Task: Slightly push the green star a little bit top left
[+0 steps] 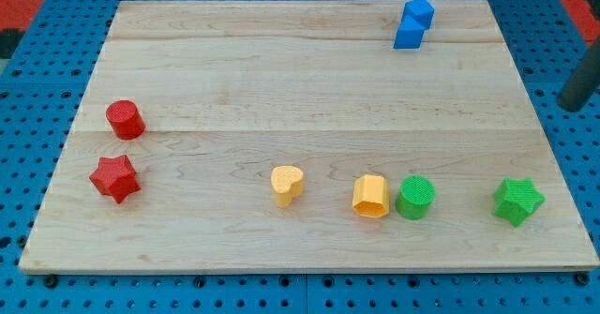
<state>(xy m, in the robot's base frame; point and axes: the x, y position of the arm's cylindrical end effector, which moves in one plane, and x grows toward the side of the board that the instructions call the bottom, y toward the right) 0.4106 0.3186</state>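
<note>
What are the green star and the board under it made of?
The green star looks like matte plastic, perhaps 3D-printed: uniform colour, faint ridges. The board looks like pale unvarnished wood, judging by its grain lines and plank seams.

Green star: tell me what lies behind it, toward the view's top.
Behind the green star there is only bare wooden board; no block stands there. My tip is visible, at the end of the rod at the right edge.

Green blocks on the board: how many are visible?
2. The green star sits near the view's bottom right; the green cylinder lies left of it, just right of the yellow block. None appears hidden.
</note>
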